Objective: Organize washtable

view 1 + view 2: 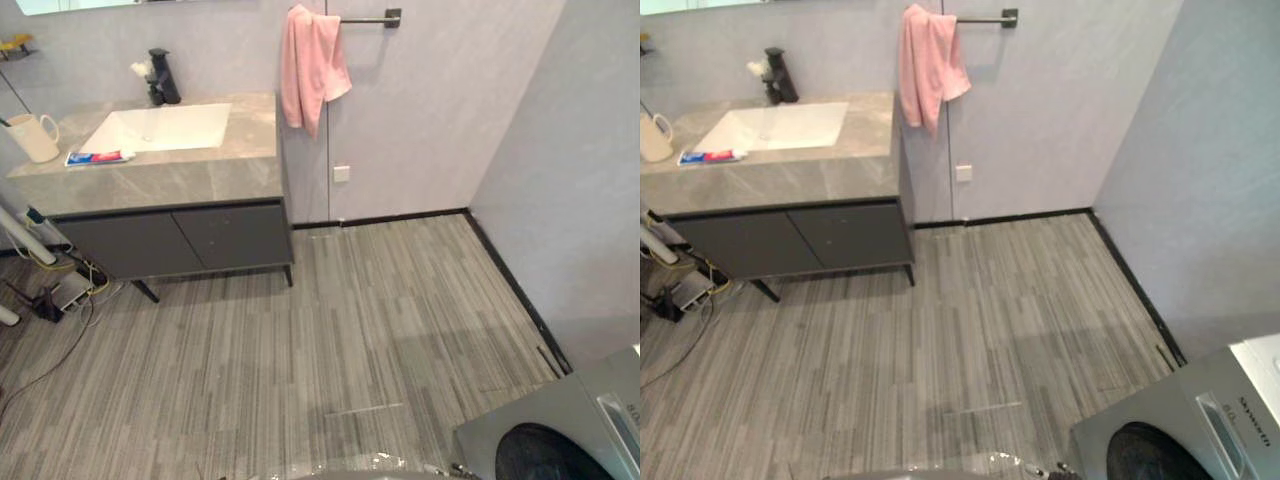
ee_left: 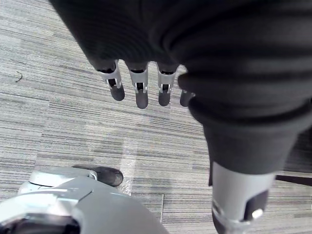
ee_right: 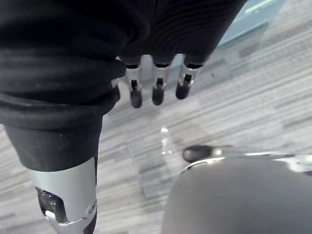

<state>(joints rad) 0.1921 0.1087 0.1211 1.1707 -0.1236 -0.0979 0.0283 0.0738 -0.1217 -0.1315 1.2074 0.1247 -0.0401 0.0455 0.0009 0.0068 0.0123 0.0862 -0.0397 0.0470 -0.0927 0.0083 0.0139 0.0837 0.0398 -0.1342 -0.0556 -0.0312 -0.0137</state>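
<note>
Your left robot hand (image 2: 141, 92) and right robot hand (image 3: 157, 90) both hang over the floor (image 1: 350, 330), fingers loosely straight and holding nothing. The bench (image 1: 160, 180) stands well ahead and off to your left, well apart from either hand. On it the toothpaste tube (image 1: 98, 157) lies flat just beside the sink (image 1: 160, 128), its long axis running along the bench's front edge. The mug (image 1: 37, 137) stands just to the left of it. You'll likely need to close in first, and the left arm looks nearer.
</note>
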